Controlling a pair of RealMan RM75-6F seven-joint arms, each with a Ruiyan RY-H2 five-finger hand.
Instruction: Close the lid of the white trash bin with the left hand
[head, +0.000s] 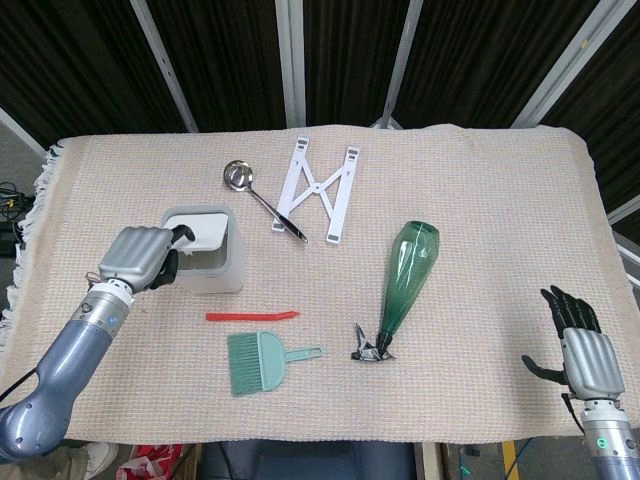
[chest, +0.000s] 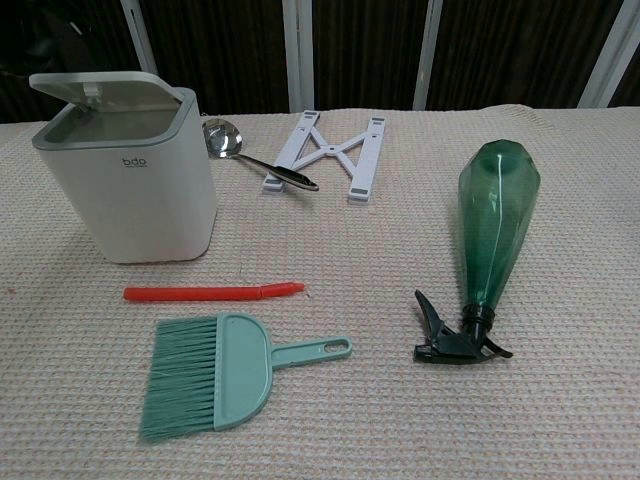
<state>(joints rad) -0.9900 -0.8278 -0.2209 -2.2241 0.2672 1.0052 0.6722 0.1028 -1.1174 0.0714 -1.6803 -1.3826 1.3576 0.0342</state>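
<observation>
Head view: my left hand (head: 140, 258) is curled empty at nine o'clock of the white trash bin (head: 204, 250), lid (chest: 100, 88) nearly down. Brush (head: 262, 360) and red stick (head: 252, 316) lie nearer; ladle (head: 262, 200) and stand (head: 317, 190) farther, on beige cloth (head: 480, 200). My right hand (head: 583, 355) rests spread.

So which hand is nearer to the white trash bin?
Left. The left hand is right beside the white trash bin, at its left side. The right hand is far across the table, near the front right corner.
</observation>
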